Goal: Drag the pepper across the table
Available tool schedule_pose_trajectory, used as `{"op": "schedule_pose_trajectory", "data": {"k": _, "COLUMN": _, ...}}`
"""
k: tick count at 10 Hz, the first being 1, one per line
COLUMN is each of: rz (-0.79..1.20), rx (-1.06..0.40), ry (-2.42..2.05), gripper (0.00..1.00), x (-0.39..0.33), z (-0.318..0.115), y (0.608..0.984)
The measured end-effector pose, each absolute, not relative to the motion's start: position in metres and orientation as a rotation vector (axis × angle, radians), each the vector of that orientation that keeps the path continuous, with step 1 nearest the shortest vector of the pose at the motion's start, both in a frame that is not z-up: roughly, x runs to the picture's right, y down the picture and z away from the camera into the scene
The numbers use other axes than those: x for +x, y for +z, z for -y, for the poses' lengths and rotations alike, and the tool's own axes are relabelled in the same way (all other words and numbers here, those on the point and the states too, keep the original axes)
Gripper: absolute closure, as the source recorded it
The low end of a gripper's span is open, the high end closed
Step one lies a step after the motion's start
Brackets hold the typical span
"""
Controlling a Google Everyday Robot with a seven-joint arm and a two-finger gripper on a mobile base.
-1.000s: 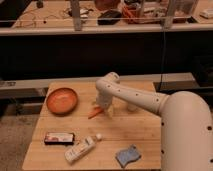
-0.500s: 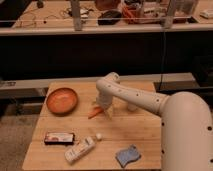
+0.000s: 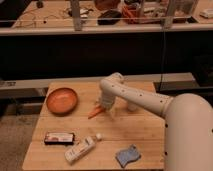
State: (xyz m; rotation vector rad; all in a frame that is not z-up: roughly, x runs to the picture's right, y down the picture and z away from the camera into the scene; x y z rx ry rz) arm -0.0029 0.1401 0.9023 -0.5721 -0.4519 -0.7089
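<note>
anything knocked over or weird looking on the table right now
Only the white bottle stands out: it lies on its side, slanted, near the front edge of the table. No spill shows. The pepper lies flat beside the orange bowl, with the pincer at its right end.

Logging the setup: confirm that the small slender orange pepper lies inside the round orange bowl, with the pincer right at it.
Not inside. The camera view shows the small slender orange pepper lying on the pale wooden table, beside the round orange bowl. The pincer is right at it, as stated.
</note>
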Motion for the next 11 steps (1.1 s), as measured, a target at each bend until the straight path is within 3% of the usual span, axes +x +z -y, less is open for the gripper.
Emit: {"op": "schedule_pose_trajectory", "data": {"k": 11, "rz": 0.474, "rx": -0.572, "ry": -0.645, "gripper": 0.2, "x": 0.011, "z": -0.137, "y": 0.903}}
